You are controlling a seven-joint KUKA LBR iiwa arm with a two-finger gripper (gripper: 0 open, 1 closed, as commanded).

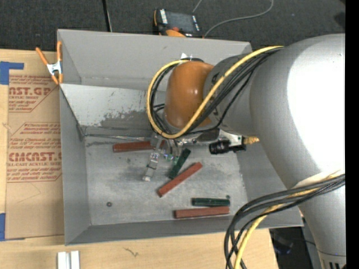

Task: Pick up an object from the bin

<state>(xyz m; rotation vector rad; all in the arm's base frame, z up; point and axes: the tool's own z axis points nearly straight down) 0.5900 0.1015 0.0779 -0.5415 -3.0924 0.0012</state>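
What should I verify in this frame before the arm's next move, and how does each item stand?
1. Tool low inside the bin: ok.
2. Tool clear of the bin's walls: ok.
3. A thing held in the tool: cannot tell.
4. Nearest target isolated: not ok; dark green stick, slanted red-brown stick and small clear piece crowd together beneath it.
5. Front green stick and front red-brown stick lie away from the tool: ok.

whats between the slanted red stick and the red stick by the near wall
A dark green stick, lying close alongside the near red stick and below the slanted red stick, in the camera view.
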